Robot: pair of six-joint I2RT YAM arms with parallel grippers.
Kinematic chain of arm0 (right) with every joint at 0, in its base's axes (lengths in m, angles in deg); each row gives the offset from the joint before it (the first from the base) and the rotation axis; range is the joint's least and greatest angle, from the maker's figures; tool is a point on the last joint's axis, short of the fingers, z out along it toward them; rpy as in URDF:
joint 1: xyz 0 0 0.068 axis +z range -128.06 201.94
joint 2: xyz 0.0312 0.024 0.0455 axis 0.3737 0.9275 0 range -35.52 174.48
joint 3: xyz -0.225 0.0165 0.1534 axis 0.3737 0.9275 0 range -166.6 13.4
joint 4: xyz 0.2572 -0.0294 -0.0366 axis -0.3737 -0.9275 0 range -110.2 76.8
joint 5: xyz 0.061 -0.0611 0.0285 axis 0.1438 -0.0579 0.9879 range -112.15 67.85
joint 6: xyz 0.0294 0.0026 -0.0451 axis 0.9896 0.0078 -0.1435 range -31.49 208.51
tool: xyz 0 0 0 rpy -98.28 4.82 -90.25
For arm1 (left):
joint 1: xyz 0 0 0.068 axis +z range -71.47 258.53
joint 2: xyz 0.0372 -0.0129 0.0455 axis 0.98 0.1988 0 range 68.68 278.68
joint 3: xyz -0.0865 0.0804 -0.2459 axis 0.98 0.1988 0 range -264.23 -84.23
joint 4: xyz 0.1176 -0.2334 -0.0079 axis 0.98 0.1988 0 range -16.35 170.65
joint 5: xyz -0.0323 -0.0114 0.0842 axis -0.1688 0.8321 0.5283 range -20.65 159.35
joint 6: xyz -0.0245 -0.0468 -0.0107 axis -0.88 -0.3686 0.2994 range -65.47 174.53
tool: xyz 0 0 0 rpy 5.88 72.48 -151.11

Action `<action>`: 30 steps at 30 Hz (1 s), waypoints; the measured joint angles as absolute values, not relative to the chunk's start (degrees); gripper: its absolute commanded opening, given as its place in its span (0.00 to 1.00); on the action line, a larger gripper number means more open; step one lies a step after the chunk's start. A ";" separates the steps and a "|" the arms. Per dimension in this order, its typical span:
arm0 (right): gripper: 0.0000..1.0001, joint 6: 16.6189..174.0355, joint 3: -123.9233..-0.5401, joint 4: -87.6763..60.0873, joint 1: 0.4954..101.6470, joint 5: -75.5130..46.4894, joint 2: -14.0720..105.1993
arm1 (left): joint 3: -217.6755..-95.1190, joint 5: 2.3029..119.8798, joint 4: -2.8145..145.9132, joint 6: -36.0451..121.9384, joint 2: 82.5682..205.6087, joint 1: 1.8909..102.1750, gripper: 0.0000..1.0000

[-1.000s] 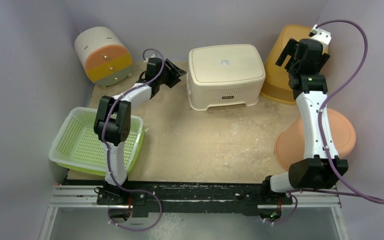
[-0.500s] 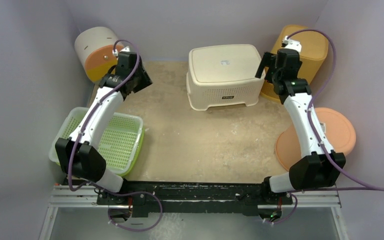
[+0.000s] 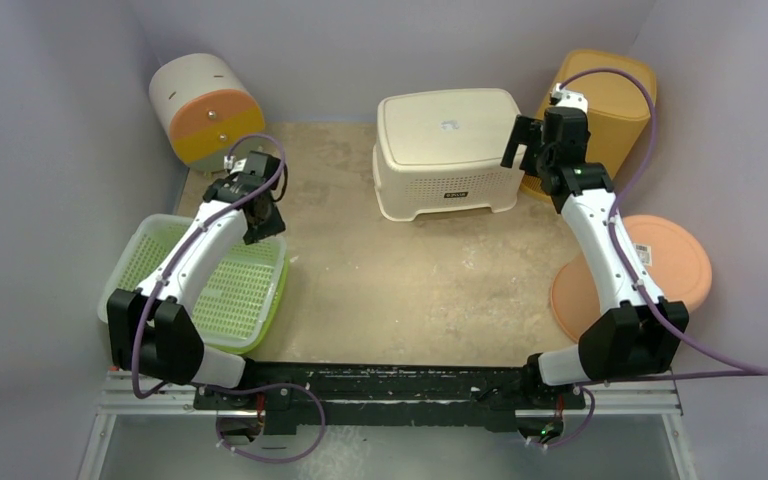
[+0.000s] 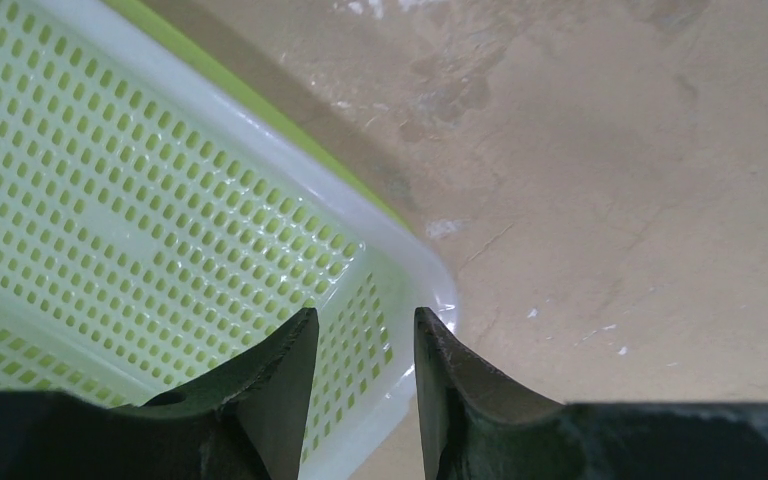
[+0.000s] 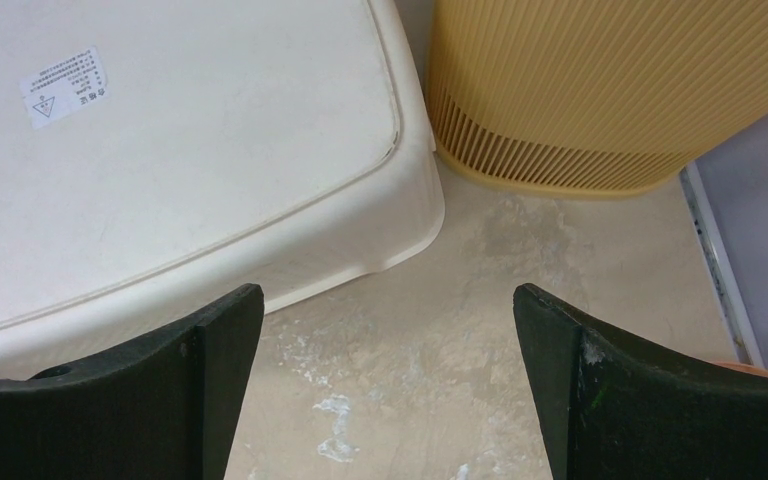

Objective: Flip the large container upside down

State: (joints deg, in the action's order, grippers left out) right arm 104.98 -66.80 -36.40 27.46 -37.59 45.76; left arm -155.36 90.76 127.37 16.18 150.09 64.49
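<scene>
The large cream container (image 3: 448, 150) stands at the back middle of the table with its flat base and a small label facing up, its perforated walls reaching down to the table. In the right wrist view its corner (image 5: 160, 150) fills the upper left. My right gripper (image 3: 523, 140) is wide open and empty, hovering over the gap at the container's right end (image 5: 390, 300). My left gripper (image 3: 260, 215) is away from the container, over the far right corner of the green tray (image 4: 160, 200). Its jaws (image 4: 365, 325) stand a little apart with nothing between them.
A ribbed yellow bin (image 3: 600, 110) leans at the back right, close to the container (image 5: 610, 90). An orange round lid (image 3: 650, 270) lies at the right edge. A cream cylinder with an orange and yellow face (image 3: 205, 110) lies back left. The green tray (image 3: 190, 285) sits front left.
My left arm has swung back from near the container's left end to above the green tray's corner. My right gripper has come down and left from the yellow bin to the container's right end.
</scene>
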 measured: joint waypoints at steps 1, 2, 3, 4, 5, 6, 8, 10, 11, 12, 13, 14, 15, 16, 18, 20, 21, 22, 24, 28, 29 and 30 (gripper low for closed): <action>0.96 104.98 -66.71 -36.38 27.46 -37.59 45.69 | -154.36 90.85 127.30 16.18 149.94 64.45 0.37; 0.96 104.98 -66.69 -36.42 27.46 -37.59 45.60 | -152.98 90.87 127.04 16.18 149.70 64.40 0.37; 0.96 104.96 -66.63 -36.38 27.46 -37.59 45.50 | -152.65 90.85 127.02 16.16 149.63 64.29 0.37; 0.96 104.98 -66.54 -36.38 27.46 -37.59 45.34 | -151.71 90.83 126.65 16.11 149.50 64.12 0.37; 0.96 104.98 -66.39 -36.38 27.46 -37.62 45.12 | -150.86 90.74 126.12 16.05 149.37 63.94 0.37; 0.96 104.98 -66.28 -36.40 27.46 -37.62 44.95 | -150.14 90.59 125.51 15.96 149.30 63.77 0.38; 0.96 104.98 -66.23 -36.40 27.46 -37.64 44.75 | -149.15 90.26 124.07 15.57 149.28 63.46 0.37; 0.96 104.98 -66.23 -36.38 27.46 -37.64 44.67 | -148.94 90.06 122.95 15.22 149.28 63.33 0.37; 0.96 104.98 -66.23 -36.40 27.46 -37.64 44.67 | -148.94 89.97 122.12 15.06 149.28 63.27 0.37; 0.96 104.98 -66.23 -36.40 27.46 -37.62 44.67 | -148.94 89.89 121.27 14.82 149.28 63.24 0.37; 0.96 104.98 -66.23 -36.42 27.46 -37.62 44.67 | -148.96 89.67 120.61 14.67 149.35 63.05 0.37; 0.96 104.98 -66.23 -36.40 27.46 -37.62 44.67 | -148.96 89.49 120.31 14.60 149.35 62.85 0.37; 0.96 104.98 -66.23 -36.40 27.46 -37.62 44.67 | -149.04 89.30 120.07 14.56 149.37 62.41 0.37; 0.96 104.98 -66.23 -36.40 27.46 -37.64 44.67 | -149.20 89.12 119.96 14.52 149.35 61.95 0.37; 0.96 104.98 -66.23 -36.42 27.46 -37.64 44.67 | -149.48 88.93 119.67 14.47 149.32 61.30 0.37; 0.96 104.98 -66.23 -36.40 27.46 -37.64 44.67 | -149.53 88.55 119.19 14.47 149.21 60.77 0.37; 0.96 104.98 -66.23 -36.40 27.46 -37.64 44.67 | -149.53 88.36 119.06 14.47 149.21 60.71 0.37; 0.96 105.00 -66.23 -36.40 27.46 -37.62 44.67 | -149.50 88.12 118.91 14.47 149.26 60.64 0.37; 0.96 104.98 -66.23 -36.40 27.46 -37.62 44.67 | -149.50 87.99 118.69 14.47 149.50 60.60 0.37; 0.96 105.00 -66.23 -36.40 27.46 -37.64 44.67 | -149.24 87.99 117.82 14.52 150.94 60.49 0.37; 0.96 105.00 -66.23 -36.40 27.46 -37.64 44.67 | -149.04 87.99 117.79 14.54 151.31 60.49 0.37; 0.97 104.98 -66.23 -36.42 27.46 -37.66 44.67 | -148.83 87.99 117.84 14.56 151.55 60.49 0.37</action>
